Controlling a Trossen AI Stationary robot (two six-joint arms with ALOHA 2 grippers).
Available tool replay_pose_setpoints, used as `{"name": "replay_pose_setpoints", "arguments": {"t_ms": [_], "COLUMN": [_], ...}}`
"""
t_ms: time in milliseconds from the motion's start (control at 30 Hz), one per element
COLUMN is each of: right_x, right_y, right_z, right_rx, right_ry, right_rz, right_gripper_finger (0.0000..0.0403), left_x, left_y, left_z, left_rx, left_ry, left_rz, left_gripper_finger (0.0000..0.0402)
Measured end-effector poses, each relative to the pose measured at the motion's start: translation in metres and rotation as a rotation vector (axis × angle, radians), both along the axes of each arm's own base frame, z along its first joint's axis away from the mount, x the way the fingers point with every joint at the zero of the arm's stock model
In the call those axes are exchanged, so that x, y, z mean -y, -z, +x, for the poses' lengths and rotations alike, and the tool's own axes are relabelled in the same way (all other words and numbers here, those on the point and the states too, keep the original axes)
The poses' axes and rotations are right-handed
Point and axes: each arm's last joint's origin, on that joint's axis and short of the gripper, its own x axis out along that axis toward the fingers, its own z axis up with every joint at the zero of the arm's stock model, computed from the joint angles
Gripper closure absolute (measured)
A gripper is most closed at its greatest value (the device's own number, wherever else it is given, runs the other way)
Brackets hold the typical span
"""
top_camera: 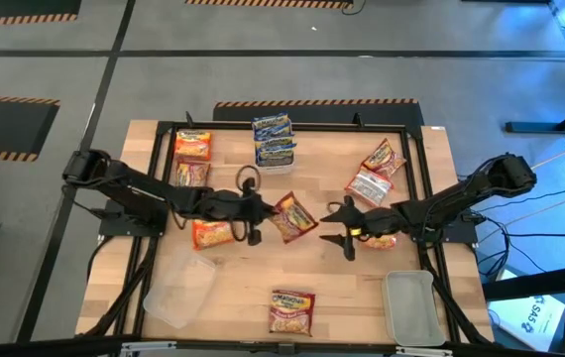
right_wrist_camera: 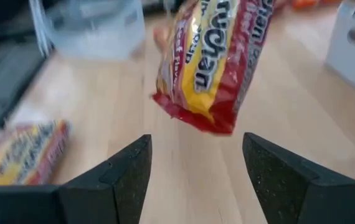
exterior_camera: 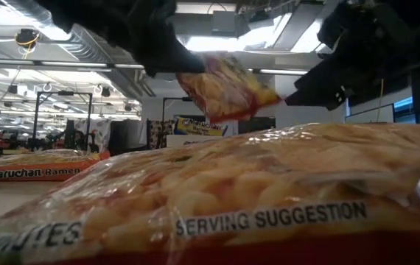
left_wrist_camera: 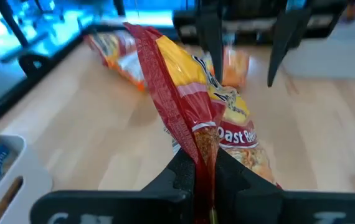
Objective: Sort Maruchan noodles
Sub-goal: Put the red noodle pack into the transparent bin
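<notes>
- Left gripper (top_camera: 256, 208) pinches a red packet (top_camera: 292, 216) by its edge, lifted clear above the table (top_camera: 322, 297) centre.
- Right gripper (top_camera: 343, 227) faces it from three o'clock, fingers wide, holding nothing.
- Blue packets (top_camera: 274, 141) are stacked at twelve o'clock and orange packets (top_camera: 192, 147) gathered at ten.
- Loose packets at two, four and six o'clock are unsorted, I'd say; the task looks roughly half done.
</notes>
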Motion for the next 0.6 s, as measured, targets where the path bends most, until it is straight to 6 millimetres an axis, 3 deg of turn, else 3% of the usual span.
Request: {"name": "replay_pose_setpoints", "arguments": {"t_ms": [167, 233, 600], "right_x": [0.005, 0.005, -0.005], "right_y": [0.005, 0.007, -0.013], "right_z": [-0.011, -0.010, 0.025], "right_rx": [0.240, 0.251, 0.320], "right_ry": [0.050, 0.050, 0.053], "right_rz": [0.061, 0.060, -0.042], "right_gripper_finger": [0.0164, 0.0164, 0.0164], "left_x": [0.002, 0.001, 0.001], "left_y": [-0.002, -0.005, -0.016], "left_z": [-0.007, -0.007, -0.005], "left_rx": [0.169, 0.219, 0.326], "left_ry": [0.024, 0.020, 0.007], "left_rz": [-0.003, 0.013, 0.086], "left_gripper_finger": [0.0389, 0.0388, 0.0385]}}
